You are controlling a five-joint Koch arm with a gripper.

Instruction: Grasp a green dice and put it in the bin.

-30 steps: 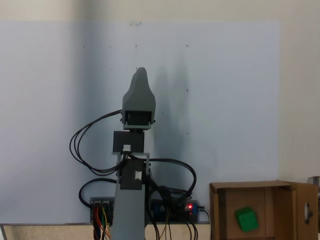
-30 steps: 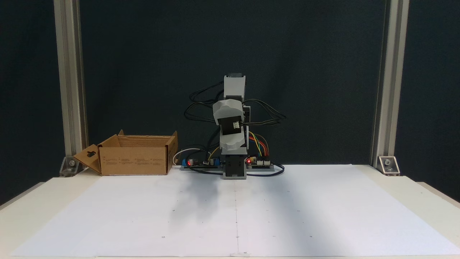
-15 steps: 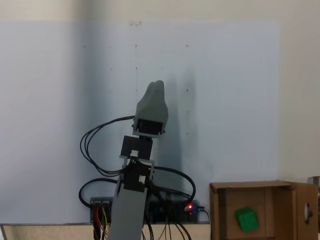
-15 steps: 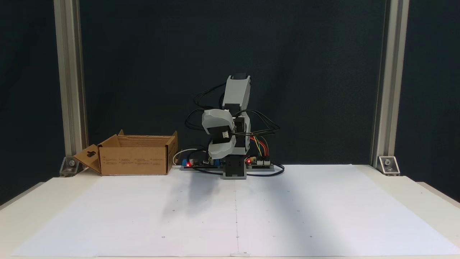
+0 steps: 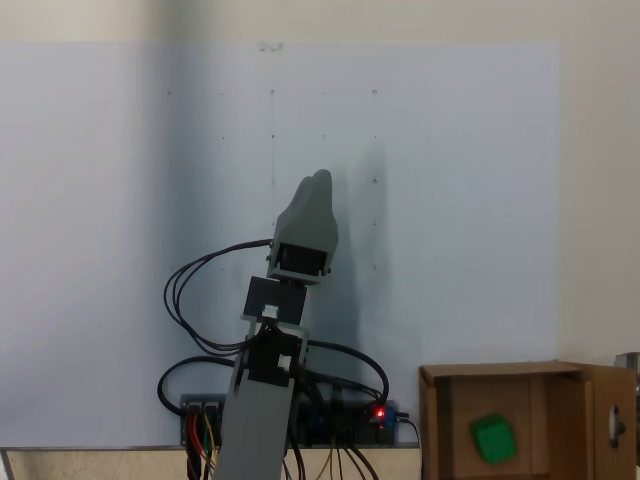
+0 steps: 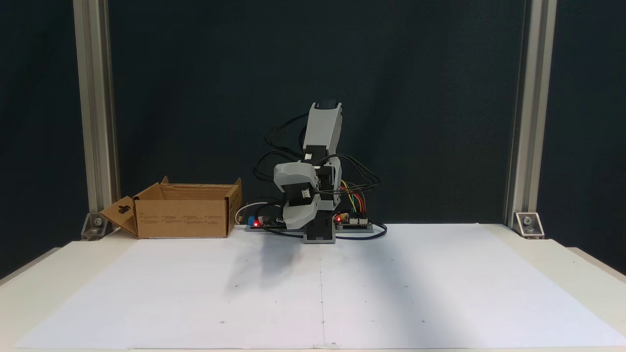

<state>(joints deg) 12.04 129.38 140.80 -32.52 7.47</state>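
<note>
The green dice (image 5: 493, 439) lies inside the bin (image 5: 432, 420), a brown cardboard box at the lower right of a fixed view. From the front, the bin (image 6: 183, 217) stands at the back left of the table and its walls hide the dice. My gripper (image 5: 316, 180) points out over the white sheet, well to the left of the bin, with its tips partly open and nothing in them. In the front fixed view the gripper (image 6: 295, 225) hangs low beside the arm's base, apart from the box.
Circuit boards and coloured wires (image 6: 352, 220) sit at the arm's base. Black cables (image 5: 190, 290) loop off the arm. Two metal posts (image 6: 95, 117) stand at the table's back corners. A white paper sheet (image 6: 391, 293) covers the table.
The arm has swung a little toward the bin's side and folded lower over its base. The dice has stayed in the bin.
</note>
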